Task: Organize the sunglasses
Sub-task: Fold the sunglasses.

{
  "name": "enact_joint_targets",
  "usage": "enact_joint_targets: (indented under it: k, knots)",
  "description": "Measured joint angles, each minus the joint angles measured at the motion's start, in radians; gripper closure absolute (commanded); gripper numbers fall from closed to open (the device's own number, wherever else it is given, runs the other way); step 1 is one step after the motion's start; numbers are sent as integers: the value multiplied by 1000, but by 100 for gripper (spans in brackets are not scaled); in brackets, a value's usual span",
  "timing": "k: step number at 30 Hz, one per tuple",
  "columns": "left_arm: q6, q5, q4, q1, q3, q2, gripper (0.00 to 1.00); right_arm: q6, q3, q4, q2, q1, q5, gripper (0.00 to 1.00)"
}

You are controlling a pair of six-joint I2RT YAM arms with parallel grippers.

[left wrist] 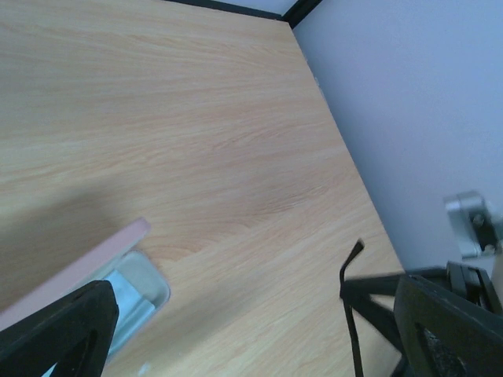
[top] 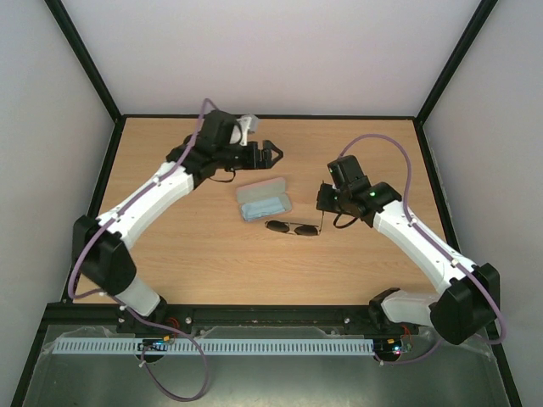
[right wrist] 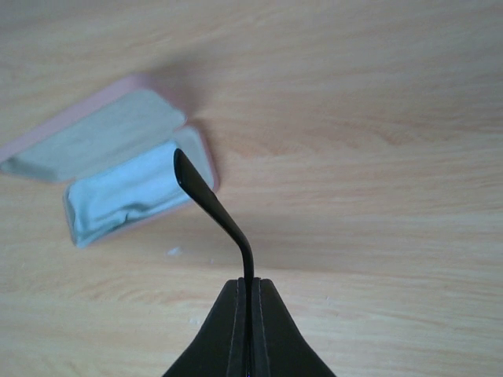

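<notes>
The sunglasses (top: 293,228), thin dark frame with two dark lenses, are held up above the wooden table just in front of the open pink case (top: 265,202). My right gripper (top: 323,210) is shut on one temple arm (right wrist: 212,206), whose curved tip sticks out past the fingers (right wrist: 236,330). In the right wrist view the case (right wrist: 118,126) lies open beyond the temple, with light blue cloth (right wrist: 130,196) inside. My left gripper (top: 268,154) hangs open over the far left-centre of the table, away from the sunglasses, with nothing between its fingers (left wrist: 63,330).
A black frame edges the table (top: 170,254), with grey walls close behind and to both sides. The left wrist view shows the case corner (left wrist: 130,271) at lower left and the right wall (left wrist: 409,118) nearby.
</notes>
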Motion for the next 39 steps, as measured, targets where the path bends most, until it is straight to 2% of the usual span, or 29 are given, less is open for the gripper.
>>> enact_joint_targets:
  k: [2, 3, 4, 8, 14, 17, 24, 39]
  knots:
    - [-55, 26, 74, 19, -111, -71, 0, 11, 0, 33, -6, 0, 49, 99]
    - [-105, 46, 132, 24, -215, -135, 1, 24, 0, 53, -10, 0, 72, 99]
    - [-116, 50, 137, 27, -234, -148, 0, 37, 0, 70, -13, 0, 89, 99]
    - [-289, 72, 365, 18, -452, -289, 0, 131, 0, 161, -32, 0, 173, 99]
    - [-487, 16, 644, -43, -625, -430, 0, 290, -18, 272, -65, 0, 237, 99]
    - [-545, -28, 732, -79, -658, -449, 0, 365, -44, 315, -85, 0, 241, 99]
    - [-584, -99, 826, -111, -660, -408, 0, 484, -98, 360, -117, 0, 204, 99]
    - [-574, -139, 838, -126, -660, -385, 0, 521, -116, 381, -147, 0, 167, 98]
